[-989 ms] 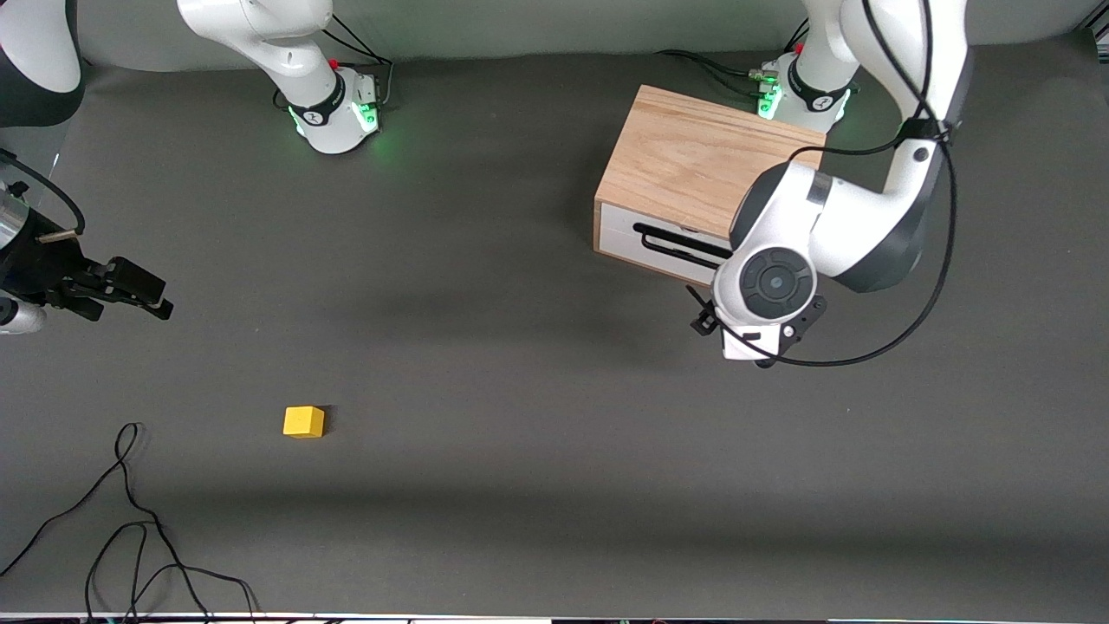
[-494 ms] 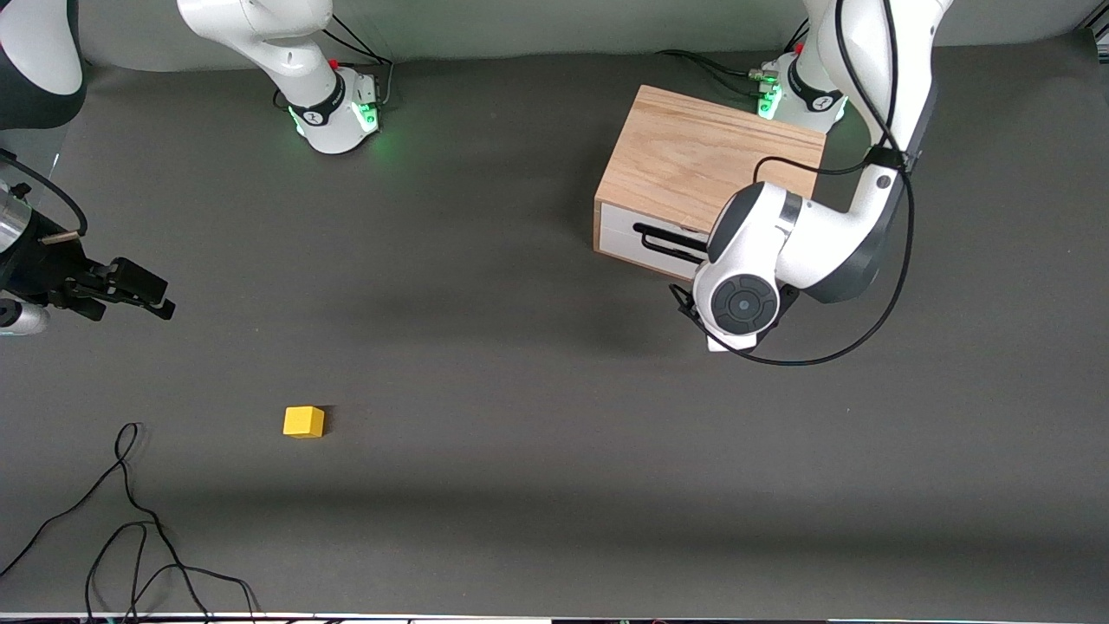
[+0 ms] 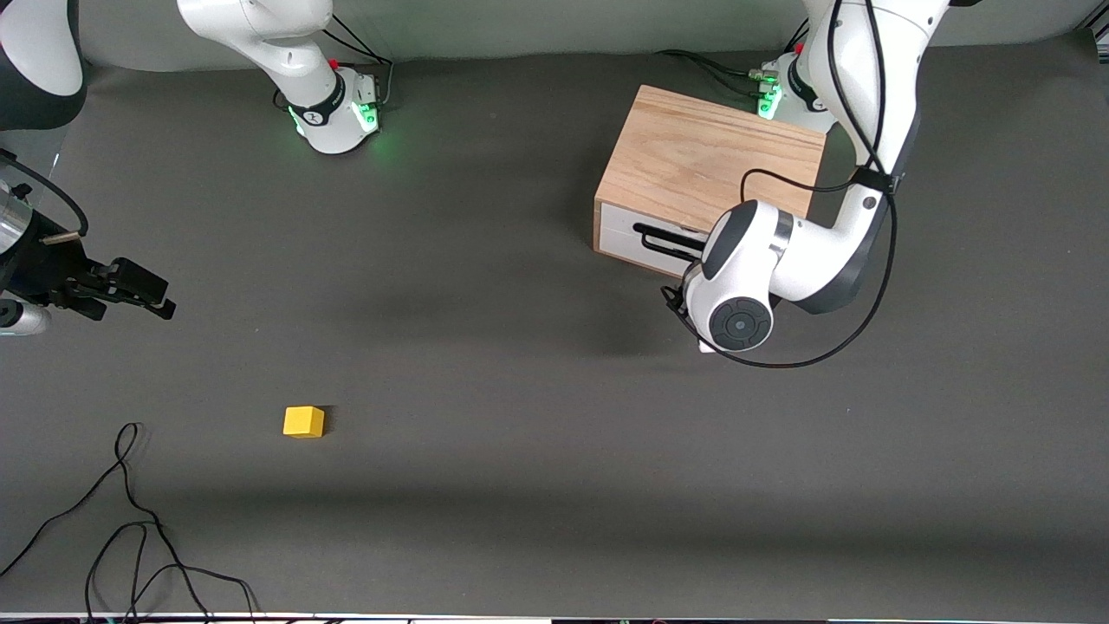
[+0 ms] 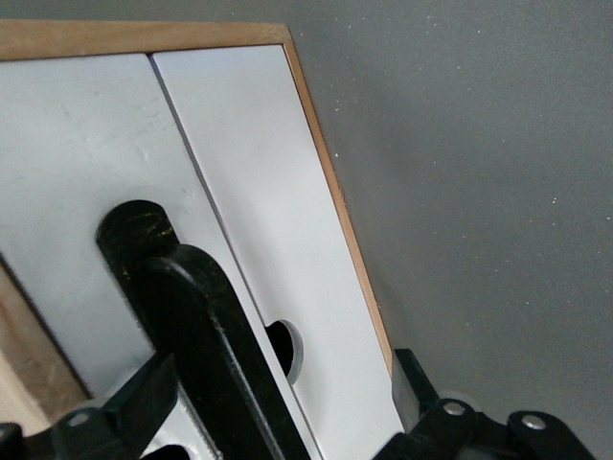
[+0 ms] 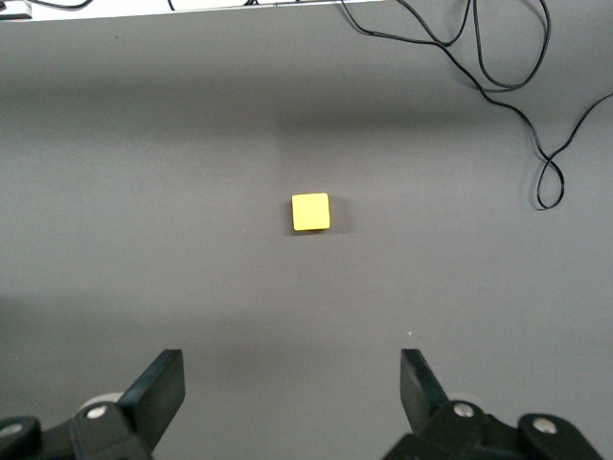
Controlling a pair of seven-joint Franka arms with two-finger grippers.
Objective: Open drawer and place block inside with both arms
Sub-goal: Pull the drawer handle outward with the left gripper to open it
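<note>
The light-wood box [image 3: 706, 160] stands near the left arm's base, its white drawer front [image 3: 625, 237] shut and flush. The black bar handle [image 3: 665, 244] shows close up in the left wrist view [image 4: 196, 316]. My left gripper [image 4: 278, 398] is open at the drawer front, one finger [image 4: 144, 402] on each side of the handle; in the front view the left wrist [image 3: 736, 299] covers it. The yellow block [image 3: 303, 421] lies on the mat nearer the front camera, toward the right arm's end. My right gripper [image 3: 149, 295] hangs open and empty above the mat, with the block [image 5: 310, 212] ahead of its fingers.
Loose black cables [image 3: 130, 529] lie on the grey mat near the front edge at the right arm's end, also in the right wrist view [image 5: 508, 77]. The arms' green-lit bases [image 3: 346, 117] stand along the table's back edge.
The left arm's wrist has swung in toward the drawer front, bringing its gripper to the handle. The right arm and the block have not moved.
</note>
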